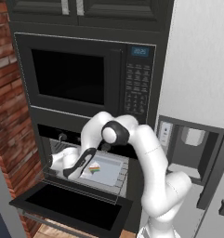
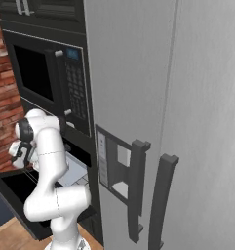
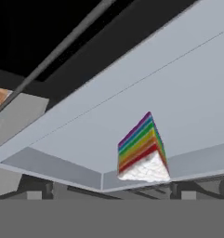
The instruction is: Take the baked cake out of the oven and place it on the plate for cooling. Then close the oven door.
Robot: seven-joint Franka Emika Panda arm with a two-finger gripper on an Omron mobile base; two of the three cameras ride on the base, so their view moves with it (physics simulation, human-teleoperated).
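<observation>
rainbow-striped cake (image 3: 142,151) on a grey tray (image 3: 132,111)
one wedge, white-topped; oven door (image 1: 71,207) down; gripper (image 1: 57,162) jaws spread wide, empty.

Oven door (image 1: 71,209) down; baked cake (image 1: 95,168) on grey tray (image 1: 111,172) inside oven (image 1: 53,132).

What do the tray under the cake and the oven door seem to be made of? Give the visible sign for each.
Tray: probably matte metal; flat pale grey, raised rim.
Oven door: seemingly dark glass in a black frame, with a silvery, likely metal, bar handle.
</observation>
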